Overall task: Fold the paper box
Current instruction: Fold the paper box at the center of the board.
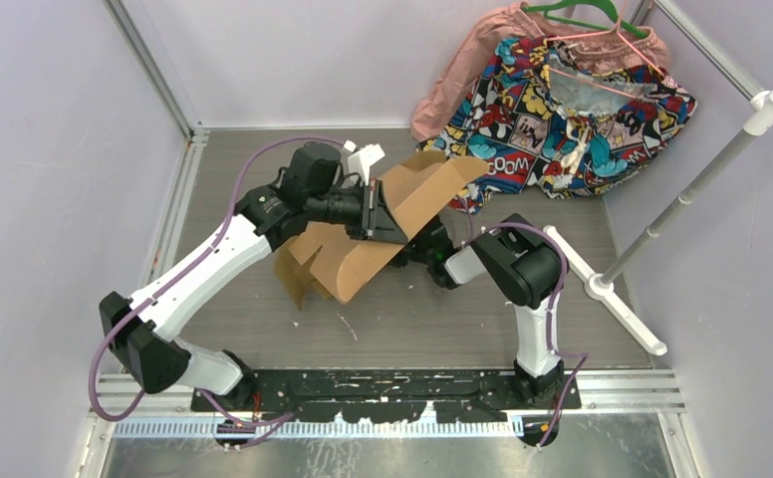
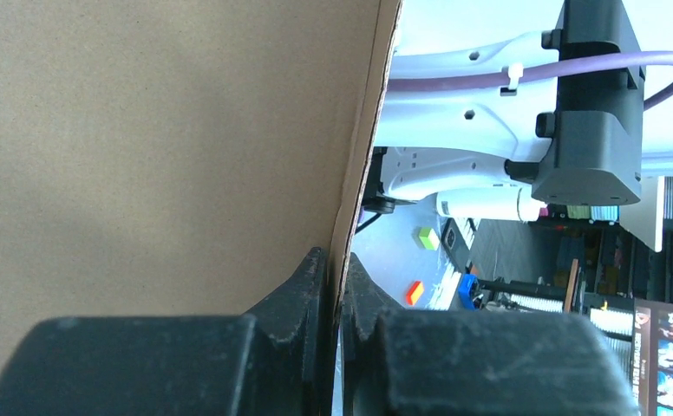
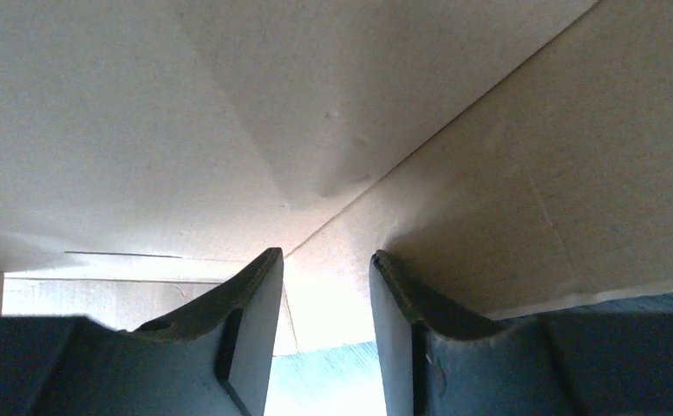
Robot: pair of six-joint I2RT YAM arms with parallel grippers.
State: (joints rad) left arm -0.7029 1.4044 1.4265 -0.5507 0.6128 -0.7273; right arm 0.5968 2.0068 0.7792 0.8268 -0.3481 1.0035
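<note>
Pinching the paper box (image 1: pixel 432 184) by one raw panel edge with the left gripper (image 2: pixel 334 264), pads pressed together on the board, brown sheet rising straight out beyond the fingertips; held up off the table (image 1: pixel 412 329) at a tilt, partly folded, one long panel reaching past the left gripper towards the comic-print cloth (image 1: pixel 562 110), cut flaps hanging below it; cannot tell whether those flaps touch the table; spread apart at the right gripper (image 3: pixel 324 260), nothing between the fingers, tucked beneath the cardboard with a creased fold line just beyond the fingertips; probably light enough for a single pinch, stiff across each panel yet ready to hinge at the scored lines, so likely to swing or sag about the one grip; smooth-faced too, hence apt to pivot between the pads; easily crushed at the edges if squeezed hard; best taken on a flat panel close beside a crease, well in from the edge, not out at a flap tip; for the right gripper, judged best to close on the panel directly ahead, next to that fold, and to bend against the left grip.
</note>
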